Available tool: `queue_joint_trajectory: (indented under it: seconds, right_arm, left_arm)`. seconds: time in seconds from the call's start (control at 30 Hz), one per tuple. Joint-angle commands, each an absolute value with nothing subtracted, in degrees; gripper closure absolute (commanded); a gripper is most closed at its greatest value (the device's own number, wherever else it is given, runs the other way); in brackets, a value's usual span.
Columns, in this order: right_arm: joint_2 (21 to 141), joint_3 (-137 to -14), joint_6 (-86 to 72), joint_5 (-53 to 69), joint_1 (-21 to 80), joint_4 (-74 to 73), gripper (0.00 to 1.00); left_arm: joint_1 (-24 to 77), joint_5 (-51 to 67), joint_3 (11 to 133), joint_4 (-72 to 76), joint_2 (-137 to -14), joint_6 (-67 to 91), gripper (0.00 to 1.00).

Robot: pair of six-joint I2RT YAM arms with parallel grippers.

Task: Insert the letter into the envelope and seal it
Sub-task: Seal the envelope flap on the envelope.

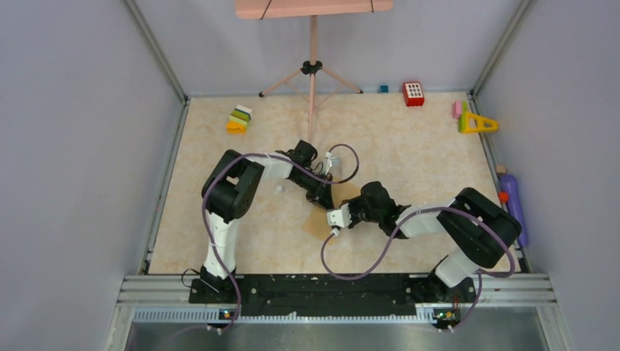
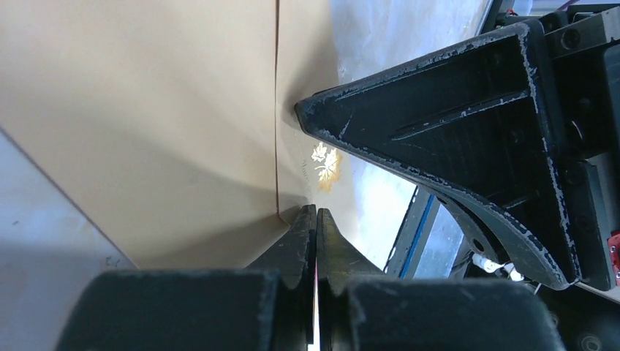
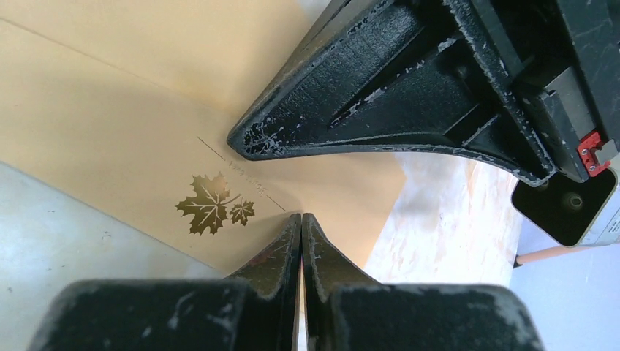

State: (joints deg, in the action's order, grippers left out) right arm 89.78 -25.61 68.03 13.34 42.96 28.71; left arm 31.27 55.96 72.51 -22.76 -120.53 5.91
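Brown kraft envelope (image 1: 316, 223) lies central on the bench (image 1: 417, 161); we see left pincer (image 2: 316, 210) and right pincer (image 3: 301, 216) both clenched, tips touching it.

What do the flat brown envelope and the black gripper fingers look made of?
The flat brown envelope looks like matte kraft paper: even tan, crisp crease. The black gripper fingers look like hard plastic, possibly printed: fine ridges, whitish scuffed edges.

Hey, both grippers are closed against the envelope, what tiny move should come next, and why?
Probably press down and slide the left gripper along the envelope's fold line. Both it and the right gripper are shut, tips at the brown paper near the leaf mark, and no letter shows outside, so firming the seal seems what remains.
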Motion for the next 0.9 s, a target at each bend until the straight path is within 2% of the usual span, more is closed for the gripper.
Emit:
queue_joint_trajectory:
  seconds: [0.0,0.43,0.87]
  right_arm:
    - [91.49,-27.62,69.10,13.32,43.25,24.93,1.00]
    - [91.85,-27.67,70.23,13.48,43.24,23.79,1.00]
    - [90.53,-28.70,67.83,16.18,43.32,23.56,1.00]
  left_arm:
    - [31.06,57.39,72.16,-20.65,-118.49,5.38,1.00]
    - [28.07,54.49,71.26,-20.06,-113.05,4.88,0.99]
    - [27.82,44.00,73.87,-24.41,-119.19,4.41,1.00]
